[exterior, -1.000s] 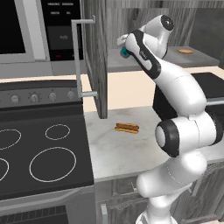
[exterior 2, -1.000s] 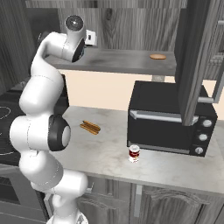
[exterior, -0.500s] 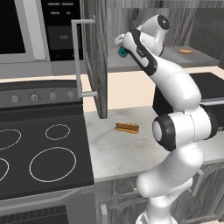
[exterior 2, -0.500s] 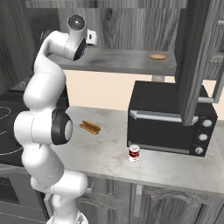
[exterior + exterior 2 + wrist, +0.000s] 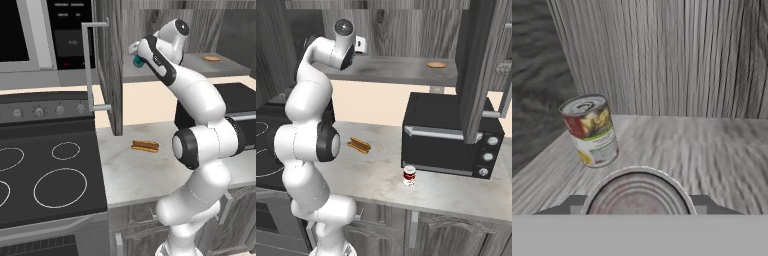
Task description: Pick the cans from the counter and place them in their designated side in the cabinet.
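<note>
Teal shows between the fingers of my gripper (image 5: 136, 61), which I read as clamped on the teal can (image 5: 137, 61) up at the cabinet (image 5: 111, 60) shelf, between the open doors. From the hand camera its silver top (image 5: 637, 197) sits right under the claw, over the grey wood-grain shelf (image 5: 712, 145). Another can (image 5: 590, 130) with a red and yellow label stands upright on that shelf, far left of the held one, near the back wall. I cannot quite tell whether the held can touches the shelf. Down on the counter (image 5: 381, 175), the red can (image 5: 409, 176) stands just in front of the black oven (image 5: 451, 132), with the hot dog (image 5: 359, 145) well to its left.
</note>
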Tool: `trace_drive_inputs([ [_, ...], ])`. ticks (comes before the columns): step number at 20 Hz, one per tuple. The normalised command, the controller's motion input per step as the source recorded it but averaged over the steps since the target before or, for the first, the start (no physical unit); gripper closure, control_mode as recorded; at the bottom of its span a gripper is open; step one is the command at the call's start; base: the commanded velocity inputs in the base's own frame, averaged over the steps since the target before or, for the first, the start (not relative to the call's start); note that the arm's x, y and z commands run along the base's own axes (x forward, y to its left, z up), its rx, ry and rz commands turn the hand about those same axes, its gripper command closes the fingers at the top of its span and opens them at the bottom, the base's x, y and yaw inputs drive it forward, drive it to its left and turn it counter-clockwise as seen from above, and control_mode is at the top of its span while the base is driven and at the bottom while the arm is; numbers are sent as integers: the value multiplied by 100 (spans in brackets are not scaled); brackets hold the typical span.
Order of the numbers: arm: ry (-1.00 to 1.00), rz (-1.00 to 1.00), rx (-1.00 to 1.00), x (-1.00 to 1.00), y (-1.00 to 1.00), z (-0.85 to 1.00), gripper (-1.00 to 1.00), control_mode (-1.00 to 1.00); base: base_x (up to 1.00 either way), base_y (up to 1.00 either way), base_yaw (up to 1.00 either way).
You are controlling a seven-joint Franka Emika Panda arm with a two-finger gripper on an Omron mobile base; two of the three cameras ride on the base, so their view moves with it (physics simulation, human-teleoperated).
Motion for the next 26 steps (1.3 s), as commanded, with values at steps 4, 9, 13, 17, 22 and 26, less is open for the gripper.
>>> trace_drive_inputs([
  [4, 0, 0, -1, 16, 8, -15, 100, -100, 0, 0, 0],
  [9, 0, 1, 0, 25, 9, -12, 100, -100, 0, 0, 0],
  [13, 0, 0, -1, 23, 8, -18, -100, -100, 0, 0, 0],
  [17, 0, 1, -1, 18, 1, -13, -100, -100, 0, 0, 0],
  [22, 0, 1, -1, 18, 0, -13, -100, -100, 0, 0, 0],
  [26, 0, 1, -2, 19, 0, -12, -100, -100, 0, 0, 0],
])
